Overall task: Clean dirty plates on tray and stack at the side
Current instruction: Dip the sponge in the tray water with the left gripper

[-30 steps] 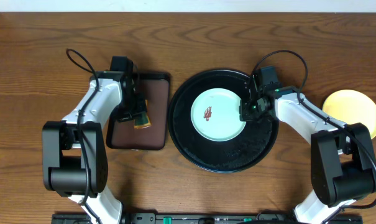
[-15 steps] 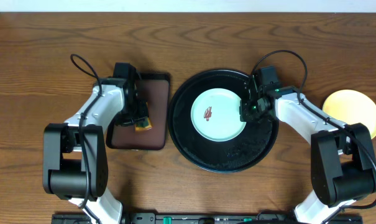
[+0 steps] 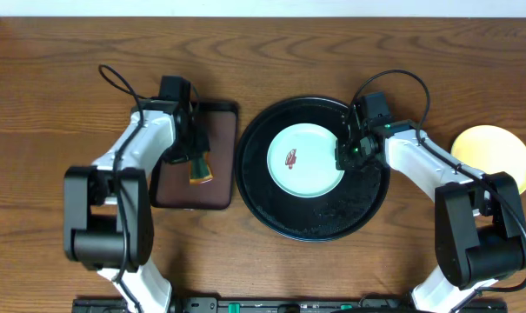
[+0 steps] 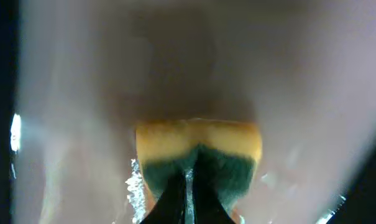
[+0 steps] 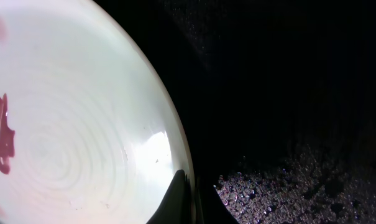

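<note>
A pale mint-blue plate (image 3: 304,160) with a reddish-brown smear lies on the large round black tray (image 3: 280,209). My right gripper (image 3: 342,156) is shut on the plate's right rim; the right wrist view shows the plate (image 5: 69,124) and my fingertips (image 5: 189,196) clamped over its edge. A pale yellow plate (image 3: 493,156) sits on the table at the far right. My left gripper (image 3: 196,165) is shut on a yellow-and-green sponge (image 4: 197,149) over the brown rectangular tray (image 3: 177,189). No second mint-blue plate is in view.
The brown rectangular tray lies just left of the black tray, nearly touching it. Water droplets (image 5: 281,186) cover the black tray's floor near the plate. The wooden table (image 3: 54,104) surrounds everything.
My left gripper has shifted slightly over the brown tray with the sponge, which now hangs more upright. The right arm and the plate have not moved.
</note>
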